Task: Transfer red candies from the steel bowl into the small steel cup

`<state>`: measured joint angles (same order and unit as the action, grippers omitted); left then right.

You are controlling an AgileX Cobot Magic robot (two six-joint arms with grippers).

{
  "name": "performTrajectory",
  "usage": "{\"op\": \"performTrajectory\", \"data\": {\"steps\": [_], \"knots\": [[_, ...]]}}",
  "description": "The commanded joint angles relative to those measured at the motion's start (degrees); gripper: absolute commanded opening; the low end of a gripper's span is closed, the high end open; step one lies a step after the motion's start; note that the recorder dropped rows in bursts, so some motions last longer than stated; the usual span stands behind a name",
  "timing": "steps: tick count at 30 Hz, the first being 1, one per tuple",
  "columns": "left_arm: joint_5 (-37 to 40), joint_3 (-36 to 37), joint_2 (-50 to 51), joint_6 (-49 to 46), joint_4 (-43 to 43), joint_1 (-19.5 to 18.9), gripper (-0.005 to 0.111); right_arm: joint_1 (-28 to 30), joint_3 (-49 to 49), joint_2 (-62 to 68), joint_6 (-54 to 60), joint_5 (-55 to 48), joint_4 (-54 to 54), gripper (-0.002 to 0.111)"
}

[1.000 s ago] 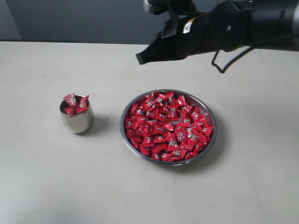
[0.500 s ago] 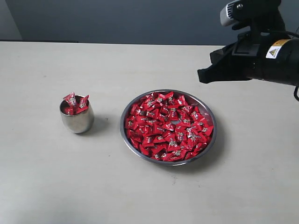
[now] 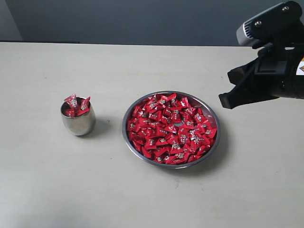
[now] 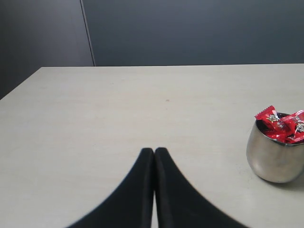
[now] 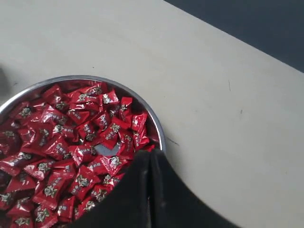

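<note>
Pale beige table (image 3: pixel 47 190), nothing fancy. Closest to the camera is the steel bowl (image 3: pixel 125 128), heaped with red candies (image 3: pixel 171 129). The small steel cup (image 3: pixel 78 123) stands well apart at its 9 o'clock, with a few candies poking above its rim.

What just changed: a second ago the right gripper (image 3: pixel 227 100) was way over at the bowl's 11 o'clock, out past the far rim. Now it has swung back and hangs by the rim at roughly 2 o'clock. Bowl and cup haven't budged. My read is it's just moving off to the right, empty.

Pose-wise, the arm reaches in from the right edge, wrist tipped down and pointing left. Its fingers are pressed together with nothing between them, so they'd need to spread before any pick. The wrist view puts the tips right about over the bowl's rim.

The left gripper (image 4: pixel 154 153) hovers low over bare table, fingers pressed together too, empty, cup nearby.

Furthest back is a plain dark wall (image 3: pixel 95 19).
</note>
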<state>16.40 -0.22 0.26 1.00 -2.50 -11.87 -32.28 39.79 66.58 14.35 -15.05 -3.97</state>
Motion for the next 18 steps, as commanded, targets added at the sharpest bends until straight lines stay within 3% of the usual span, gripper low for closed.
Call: {"op": "performTrajectory", "data": {"steps": [1,12,18], "knots": [[-0.1,0.2,-0.3,0.1,-0.1,-0.1,0.0,0.3,-0.2,-1.4,0.3,0.9,1.4,-0.001],[-0.1,0.2,-0.3,0.1,-0.1,-0.1,0.0,0.3,-0.2,-5.8,-0.8,1.4,8.1,-0.001],[-0.1,0.2,-0.3,0.1,-0.1,-0.1,0.0,8.1,-0.2,-12.4,-5.9,-0.9,8.1,-0.001]]}}
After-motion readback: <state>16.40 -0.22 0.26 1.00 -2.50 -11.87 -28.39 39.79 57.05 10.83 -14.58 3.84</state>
